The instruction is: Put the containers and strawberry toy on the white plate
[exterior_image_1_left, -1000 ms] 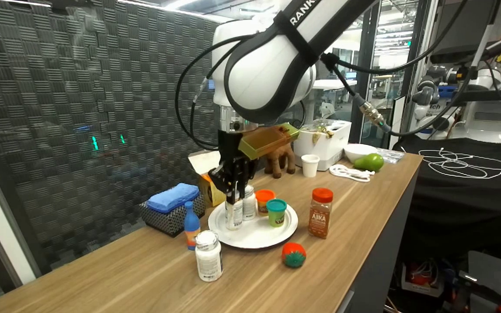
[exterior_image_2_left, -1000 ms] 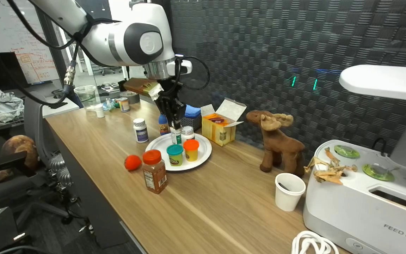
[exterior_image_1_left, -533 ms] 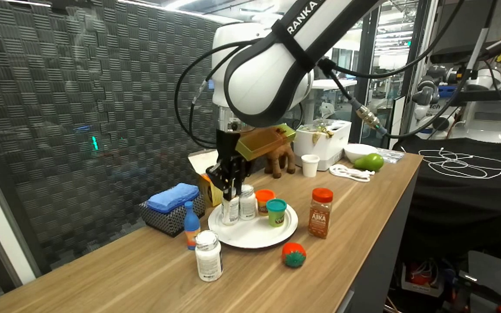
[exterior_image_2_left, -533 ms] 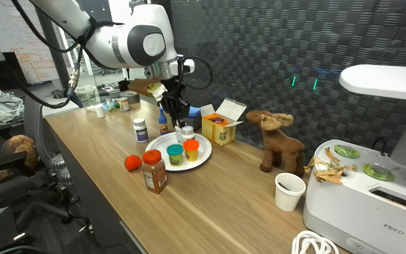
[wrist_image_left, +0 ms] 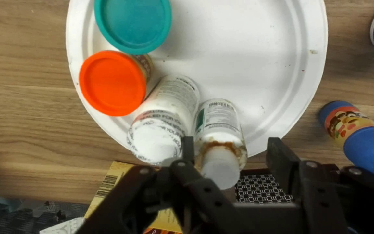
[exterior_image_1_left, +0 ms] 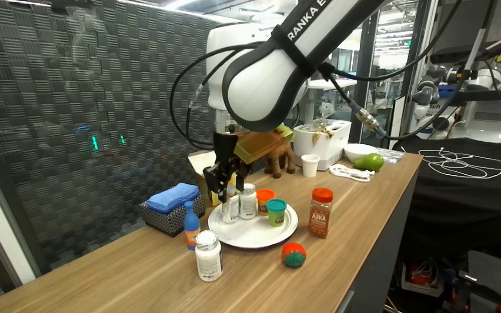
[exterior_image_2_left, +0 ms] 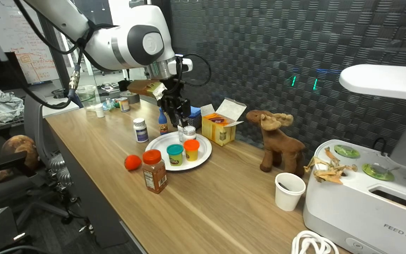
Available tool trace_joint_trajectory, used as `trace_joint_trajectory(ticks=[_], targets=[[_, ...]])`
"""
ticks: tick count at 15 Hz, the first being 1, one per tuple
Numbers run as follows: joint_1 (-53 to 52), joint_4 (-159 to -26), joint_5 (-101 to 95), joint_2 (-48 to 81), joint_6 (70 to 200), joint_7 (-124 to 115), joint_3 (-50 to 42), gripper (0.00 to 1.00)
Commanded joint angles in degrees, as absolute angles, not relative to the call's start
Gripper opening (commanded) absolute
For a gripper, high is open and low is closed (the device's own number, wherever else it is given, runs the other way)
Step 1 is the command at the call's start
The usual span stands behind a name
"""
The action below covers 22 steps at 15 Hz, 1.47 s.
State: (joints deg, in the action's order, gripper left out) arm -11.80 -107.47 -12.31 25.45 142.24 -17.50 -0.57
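On the white plate (wrist_image_left: 248,65), it's the slim bottle (wrist_image_left: 218,126), jaws spread around its top, close beside the stout bottle (wrist_image_left: 170,109), likely leaving room for that strawberry toy (exterior_image_1_left: 294,254) on the tabletop (exterior_image_1_left: 255,287)!

Clearance about the white plate (exterior_image_1_left: 250,237)
Bare plate opens toward the purple-labelled bottle (exterior_image_2_left: 141,132); the teal-lidded tub (exterior_image_2_left: 174,156) and orange-lidded tub (exterior_image_2_left: 191,151) bar the opposite side, the yellow carton (exterior_image_2_left: 220,132) standing just beyond the rim. In the wrist view, a gap separates the narrow bottle (wrist_image_left: 219,130) from one finger of the gripper (wrist_image_left: 231,144); the stout bottle (wrist_image_left: 167,117) crowds the other.
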Motion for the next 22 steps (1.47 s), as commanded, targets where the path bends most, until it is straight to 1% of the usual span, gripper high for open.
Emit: trace_joint_trajectory(ticks=[1,2,3,8,13,19,22], targets=[[-14.3,-106.7,-15.0,23.7,141.4,-20.1,-1.5,0.93],[-14.8,-107.0,-15.5,23.1,141.7,-20.5,-1.4,0.99],[-15.4,-107.3,-16.0,22.6,142.1,-21.0,-1.3,1.00],[-18.2,-108.6,-16.9,19.9,142.2,-23.0,0.4,1.00],[-19.3,-108.9,-14.5,19.8,139.0,-25.3,2.8,1.00],[-19.3,-109.1,-13.3,20.8,133.3,-30.3,3.1,1.00],[-17.9,-109.4,-9.6,21.6,132.8,-28.4,4.4,1.00]])
